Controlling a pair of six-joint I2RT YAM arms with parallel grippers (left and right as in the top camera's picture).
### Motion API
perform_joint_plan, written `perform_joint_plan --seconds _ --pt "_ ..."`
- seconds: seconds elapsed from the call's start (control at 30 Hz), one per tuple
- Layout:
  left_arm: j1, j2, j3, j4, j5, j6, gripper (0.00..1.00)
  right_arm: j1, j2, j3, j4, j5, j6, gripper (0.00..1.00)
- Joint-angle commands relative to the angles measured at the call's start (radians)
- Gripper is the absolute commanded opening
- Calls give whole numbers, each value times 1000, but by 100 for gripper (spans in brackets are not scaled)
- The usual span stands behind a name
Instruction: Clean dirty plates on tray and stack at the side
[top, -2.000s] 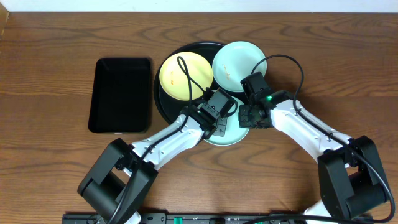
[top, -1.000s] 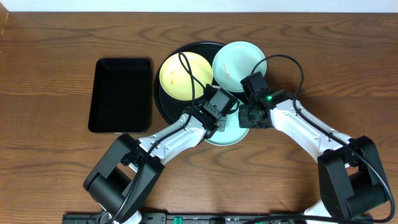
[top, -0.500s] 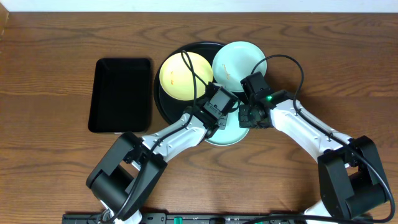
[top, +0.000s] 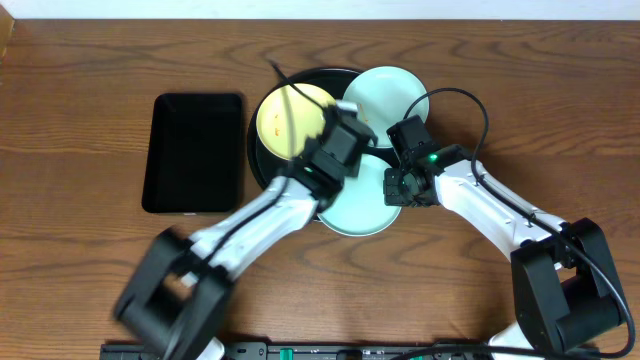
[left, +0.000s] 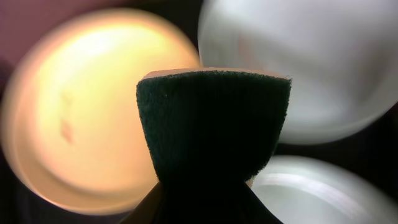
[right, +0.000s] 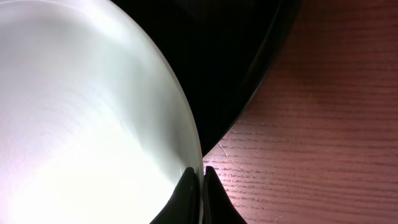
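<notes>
- The left claw (top: 340, 146) holds a dark sponge (left: 214, 118) over the tray (top: 256, 165).
- The right claw (right: 201, 180) pinches the rim of the near plate (top: 360, 210).
- The tray sits by the far edge of the table (top: 100, 80), in the middle.

We see yellow plate (top: 272, 128), mint plate (top: 385, 90) and second mint plate (top: 355, 212) on round tray (top: 256, 160), rectangular tray (top: 193, 152) beside it.

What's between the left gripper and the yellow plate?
Only a dark green scrub pad, pinched in the left gripper; left wrist view shows it.
</notes>
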Motion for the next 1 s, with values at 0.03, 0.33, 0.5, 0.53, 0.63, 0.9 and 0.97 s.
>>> perform_joint_plan --seconds 0.03,0.33,0.5,0.53,0.63,0.9,0.97 --pt "70 -231 61 -18 -32 13 8 10 2 -14 -13 18 -17 1" --pt "197 -481 61 -299 -32 13 8 11 -37 29 47 19 -129 1" --pt "263 -513 61 -469 -32 -6 8 13 -135 40 77 57 -227 1" --pt "274 -513 61 -500 -32 -29 8 13 -163 40 88 79 -250 1" --pt "300 -502 61 -583 -27 -82 8 13 -232 40 124 139 -312 1" --pt "346 -462 53 -680 67 -85 8 13 -348 40 333 334 -517 1" --pt "359 -447 48 -690 97 -85 8 15 -349 40 405 352 -597 1"
